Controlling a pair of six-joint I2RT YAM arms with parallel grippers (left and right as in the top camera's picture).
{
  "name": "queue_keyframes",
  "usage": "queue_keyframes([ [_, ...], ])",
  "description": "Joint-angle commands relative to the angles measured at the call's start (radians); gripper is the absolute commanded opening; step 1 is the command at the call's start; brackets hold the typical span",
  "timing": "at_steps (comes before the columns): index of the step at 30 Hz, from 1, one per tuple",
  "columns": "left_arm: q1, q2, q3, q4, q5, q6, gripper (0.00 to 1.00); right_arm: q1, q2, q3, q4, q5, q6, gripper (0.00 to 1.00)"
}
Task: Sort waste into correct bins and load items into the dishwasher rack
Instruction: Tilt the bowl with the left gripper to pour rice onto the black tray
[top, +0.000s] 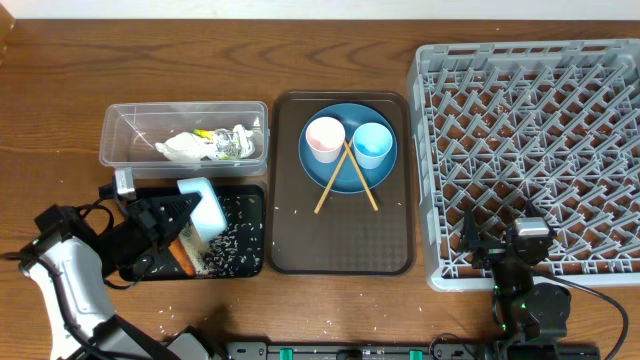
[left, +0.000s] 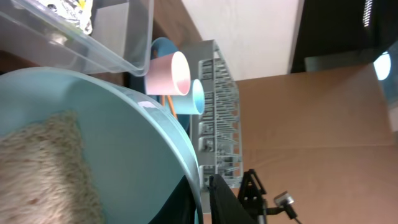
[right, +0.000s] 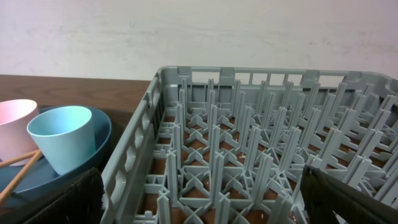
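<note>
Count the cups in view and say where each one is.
2. The pink cup sits on the dark-blue plate's left side, the light-blue cup beside it on the right. The left arm covers part of the black tray, so another could hide there.

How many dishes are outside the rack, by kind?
Plates: 1, the dark-blue plate
Bowls: 1, the pale-blue bowl
Cups: 2, the pink cup and the light-blue cup
Chopsticks: 2, the wooden chopsticks
Total: 6
</note>
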Motion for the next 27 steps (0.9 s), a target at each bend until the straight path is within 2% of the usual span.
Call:
queue_keyframes([
  [1,0.006,0.009,-0.004,-0.011,0.116,0.035,0.12,-0.007,-0.001,-0.002,-0.003,0.001,-0.015,0.99],
  [5,0.006,0.009,-0.004,-0.018,0.16,0.035,0.12,-0.007,-0.001,-0.002,-0.003,0.001,-0.015,0.99],
  [16,0.006,0.008,-0.004,-0.064,0.159,0.036,0.11,-0.007,-0.001,-0.002,-0.003,0.001,-0.015,0.99],
  [27,0.006,0.008,-0.004,-0.108,0.15,0.119,0.1,-0.007,-0.001,-0.002,-0.003,0.001,-0.015,0.99],
])
